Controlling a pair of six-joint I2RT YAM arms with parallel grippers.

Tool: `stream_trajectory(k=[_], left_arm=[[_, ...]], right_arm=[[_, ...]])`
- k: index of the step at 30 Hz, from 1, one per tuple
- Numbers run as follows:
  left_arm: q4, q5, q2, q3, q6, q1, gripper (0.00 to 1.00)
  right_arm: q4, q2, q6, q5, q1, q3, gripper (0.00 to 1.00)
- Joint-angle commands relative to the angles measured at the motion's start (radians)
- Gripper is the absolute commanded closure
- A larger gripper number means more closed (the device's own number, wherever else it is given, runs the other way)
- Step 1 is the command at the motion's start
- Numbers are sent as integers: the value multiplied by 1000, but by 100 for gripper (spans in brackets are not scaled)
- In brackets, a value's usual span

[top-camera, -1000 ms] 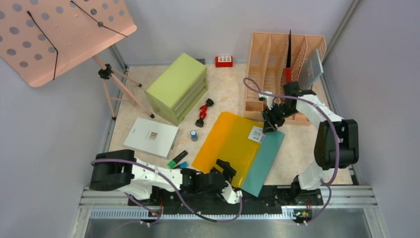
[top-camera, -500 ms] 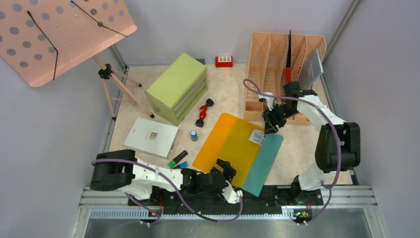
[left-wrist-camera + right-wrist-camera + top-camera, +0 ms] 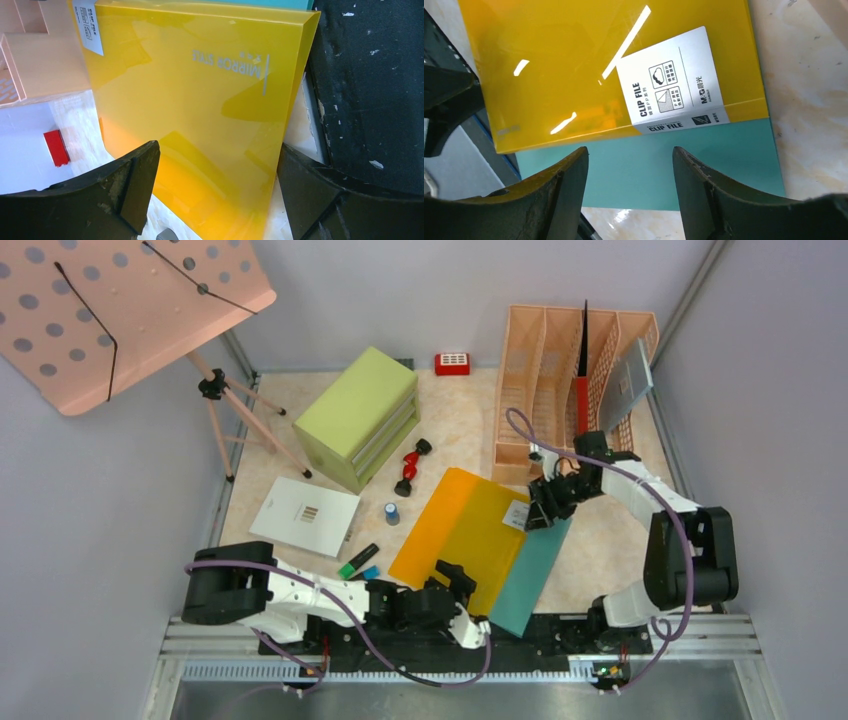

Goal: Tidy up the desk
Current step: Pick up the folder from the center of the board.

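Note:
The desk (image 3: 462, 430) is a beige marble-patterned top. On it lies a yellow clip file (image 3: 462, 535) overlapping a teal folder (image 3: 532, 570). My left gripper (image 3: 462, 592) sits at the files' near end. It is open, and the yellow clip file's (image 3: 200, 100) near corner lies between its fingers (image 3: 135, 185). My right gripper (image 3: 545, 510) hovers open over the far end, above the teal folder (image 3: 719, 160). It hangs just below the yellow clip file's (image 3: 574, 65) white label (image 3: 671, 95) and holds nothing.
A peach file organizer (image 3: 560, 370) with a grey notebook (image 3: 628, 380) stands at the back right. A green drawer cabinet (image 3: 362, 415), red box (image 3: 452, 363), red-black object (image 3: 410, 465), blue cap (image 3: 392, 512), white booklet (image 3: 305, 515) and markers (image 3: 358, 562) lie left. Perforated board (image 3: 120, 310) on tripod far left.
My right gripper has moved away from the organizer toward the near side, over the files' far end, and its jaws have widened a little. The left arm has not moved.

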Motion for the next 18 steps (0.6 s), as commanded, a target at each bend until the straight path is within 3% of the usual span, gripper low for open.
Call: stream_trajectory(k=[1, 7, 18], left_arm=[[-5, -56, 10, -21, -38, 3, 9], [27, -86, -69, -9, -35, 31, 7], [-375, 149, -155, 281, -251, 162, 6]], right_arm=[[144, -51, 142, -82, 2, -17, 37], [156, 39, 187, -239, -65, -7, 28], [115, 126, 156, -341, -100, 17, 22]])
